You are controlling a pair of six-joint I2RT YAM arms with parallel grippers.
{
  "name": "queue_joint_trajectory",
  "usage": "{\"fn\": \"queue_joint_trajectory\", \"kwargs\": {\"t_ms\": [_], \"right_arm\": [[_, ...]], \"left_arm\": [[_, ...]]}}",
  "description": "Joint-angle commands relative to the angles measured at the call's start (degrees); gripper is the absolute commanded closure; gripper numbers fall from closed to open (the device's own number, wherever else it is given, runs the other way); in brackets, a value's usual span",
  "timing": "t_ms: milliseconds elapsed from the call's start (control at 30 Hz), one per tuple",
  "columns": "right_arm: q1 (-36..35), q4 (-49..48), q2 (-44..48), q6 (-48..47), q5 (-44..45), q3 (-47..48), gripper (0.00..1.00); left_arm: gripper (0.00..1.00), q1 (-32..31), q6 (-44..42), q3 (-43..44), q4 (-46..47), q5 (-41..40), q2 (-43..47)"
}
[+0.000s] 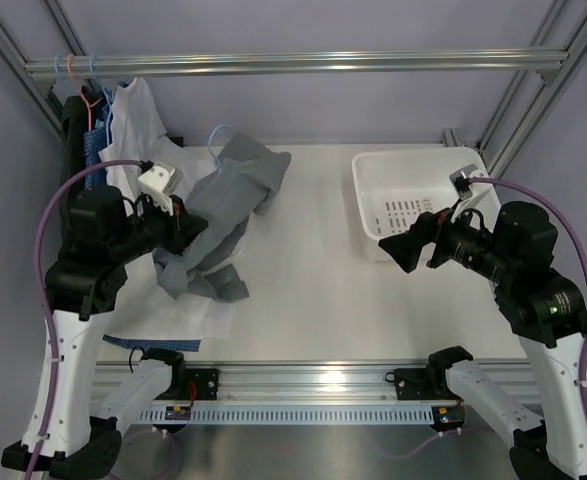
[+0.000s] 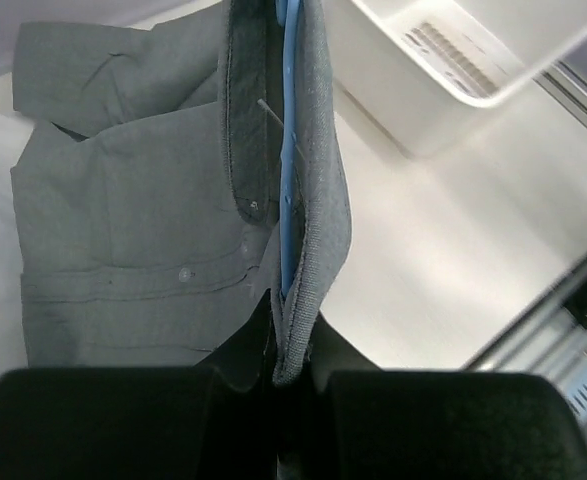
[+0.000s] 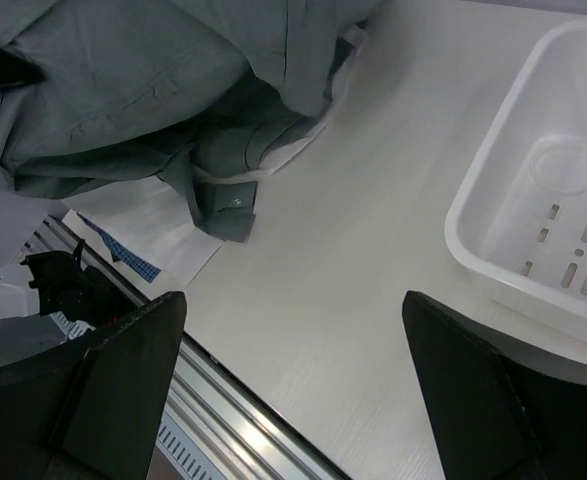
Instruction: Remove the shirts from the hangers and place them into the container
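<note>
top view: the left gripper (image 1: pixel 180 228) is clamping the grey shirt (image 1: pixel 243 180), held up left of the container (image 1: pixel 403 172). left wrist: closed jaws are pinching fabric folded over a light blue hanger (image 2: pixel 290 150). right wrist: the right gripper (image 3: pixel 293 385) is hanging wide open beside the container.

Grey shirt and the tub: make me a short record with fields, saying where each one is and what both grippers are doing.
grey shirt: held up above the table, left of centre, with a blue hanger in it
left gripper: shut on the grey shirt's edge, the hanger running inside that fold
right gripper: open, holding nothing, above the table beside the tub
tub: right rear of the table, no shirt visible inside
other shirts: hanging at the left end of the rail
</note>
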State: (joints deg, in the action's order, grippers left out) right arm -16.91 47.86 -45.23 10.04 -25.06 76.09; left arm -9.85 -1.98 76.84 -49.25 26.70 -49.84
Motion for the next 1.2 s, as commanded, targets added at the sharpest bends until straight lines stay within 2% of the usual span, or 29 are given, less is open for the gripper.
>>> {"fn": "queue_joint_trajectory", "kwargs": {"t_ms": [0,133,200,300,400,467,633,700,733,900,967,1167], "right_arm": [[-0.50,-1.36,-1.87,-0.81,-3.68,3.62,0.01],[-0.50,-2.33,-2.93,-1.25,-4.03,5.29,0.01],[-0.50,-2.33,-3.63,-2.04,-4.03,6.43,0.01],[-0.50,-1.80,-3.90,-2.48,-3.16,7.22,0.01],[-0.50,-1.89,-3.20,-2.66,-2.71,6.44,0.01],[-0.50,-2.06,-2.67,-2.75,-2.71,5.74,0.01],[-0.50,-3.20,-2.67,-2.75,-4.11,4.68,0.01],[-0.58,-4.78,-3.37,-2.31,-5.34,3.80,0.01],[-0.67,-5.40,-3.81,-1.70,-6.13,3.54,0.02],[-4.62,-10.41,-6.88,-1.60,-2.64,1.25,0.02],[-7.96,-12.16,-9.07,-1.69,-0.26,1.34,0.02],[-18.06,-19.81,-14.96,0.24,7.47,2.30,0.11]], "left_arm": [[1.00,-0.88,-2.42,9.08,-2.50,10.55,2.29],[1.00,-1.93,0.47,15.79,-2.78,16.53,2.21],[1.00,-2.02,1.71,16.50,-0.16,23.47,2.21],[1.00,-2.02,3.91,16.15,1.18,26.74,2.91],[1.00,-2.02,1.55,13.52,-1.54,21.04,3.26],[1.00,-2.02,-1.62,9.66,-4.08,17.18,2.83],[1.00,-4.11,-2.51,-1.76,-4.28,9.00,2.12],[1.00,-6.84,-1.46,-6.25,-2.43,4.95,1.07],[1.00,-10.25,0.03,-7.13,-1.64,4.16,0.54],[1.00,-20.64,6.36,-13.80,12.41,-2.86,-1.57],[1.00,-23.46,9.17,-14.78,17.41,-5.77,-3.23],[1.00,-29.87,10.94,-14.17,22.44,-9.47,-8.77]]}}
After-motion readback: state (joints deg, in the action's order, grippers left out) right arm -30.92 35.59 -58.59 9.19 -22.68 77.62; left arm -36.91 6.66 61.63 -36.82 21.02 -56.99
